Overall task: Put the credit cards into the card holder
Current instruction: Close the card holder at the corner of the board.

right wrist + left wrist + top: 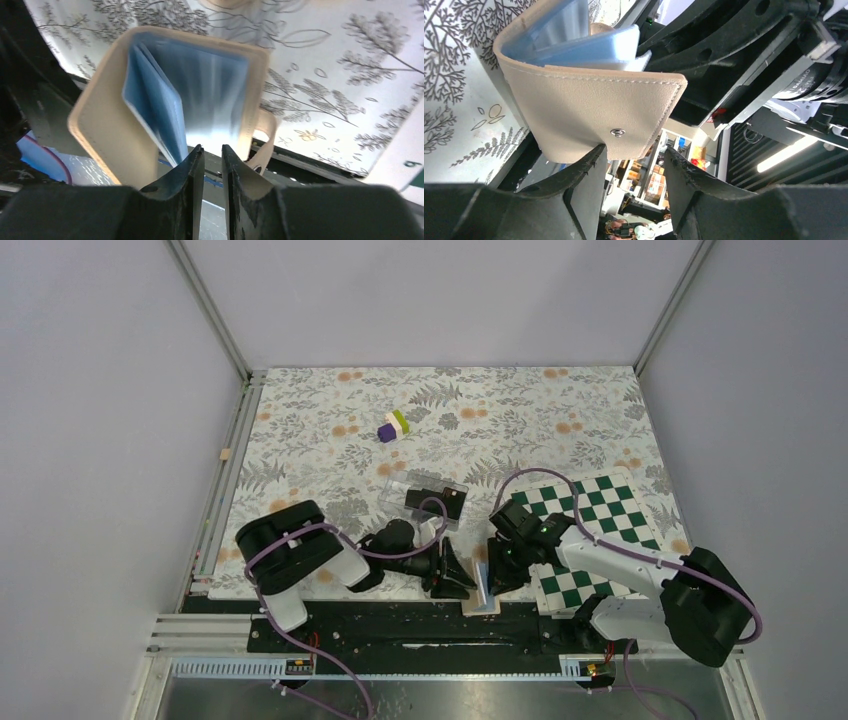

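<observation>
The card holder [484, 587] stands on edge, open, at the table's near edge between my two grippers. In the left wrist view its tan outside with the snap button [618, 132] faces me and rests against my left finger; my left gripper [634, 150] is open, and it also shows in the top view [458, 578]. In the right wrist view the card holder's light blue inside [210, 95] fans open, blurred. My right gripper [212, 148] is almost closed, its tips at the holder's inside with nothing between them, and it also shows in the top view [497, 570]. Black credit cards [452, 503] lie in a clear plastic case.
The clear case [400, 490] lies just behind my left gripper. A green-white checkerboard [600, 502] lies under my right arm. A purple-green-white block cluster [393, 426] sits further back. The metal rail [400, 625] runs along the near edge.
</observation>
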Robot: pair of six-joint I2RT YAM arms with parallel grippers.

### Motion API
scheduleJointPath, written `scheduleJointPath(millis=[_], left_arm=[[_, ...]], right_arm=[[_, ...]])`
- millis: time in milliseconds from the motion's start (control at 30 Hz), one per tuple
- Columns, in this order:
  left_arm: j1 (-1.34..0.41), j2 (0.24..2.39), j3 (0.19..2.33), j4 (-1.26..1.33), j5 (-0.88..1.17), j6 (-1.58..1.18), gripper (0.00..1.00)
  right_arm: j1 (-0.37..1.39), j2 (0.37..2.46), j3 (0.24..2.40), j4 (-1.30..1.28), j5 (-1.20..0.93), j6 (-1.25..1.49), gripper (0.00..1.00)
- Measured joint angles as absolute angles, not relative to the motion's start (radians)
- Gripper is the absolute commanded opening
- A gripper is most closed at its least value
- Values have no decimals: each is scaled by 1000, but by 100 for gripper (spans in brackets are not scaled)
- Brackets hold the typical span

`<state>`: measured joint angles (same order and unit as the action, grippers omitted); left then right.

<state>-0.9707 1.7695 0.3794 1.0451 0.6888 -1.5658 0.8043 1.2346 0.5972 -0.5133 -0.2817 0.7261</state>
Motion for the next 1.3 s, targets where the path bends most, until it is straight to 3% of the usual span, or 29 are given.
scheduleJointPath(millis=[300,567,767,900,1033,1200,1300], left_arm=[[-995,1681,500,699,630,-1402,63],[-1013,1758,594,679,629,-1357,65],[-1017,1789,615,697,622,-1349,64],[-1018,1797,616,710,606,-1349,53],[-1021,1798,620,699,590,-1344,30],[-1028,1782,669,542,548,-1287,20],[-1029,1764,730,343,506,-1235,12]], right_arm=[[721,1198,591,-617,-239,691,26],[634,1113,591,-652,-255,652,45],[573,1059,591,-682,-261,623,50],[556,1072,592,-701,-270,598,54],[544,1096,602,-717,-274,574,53],[527,1132,657,-721,-285,537,46],[519,1171,694,-717,-302,519,46]])
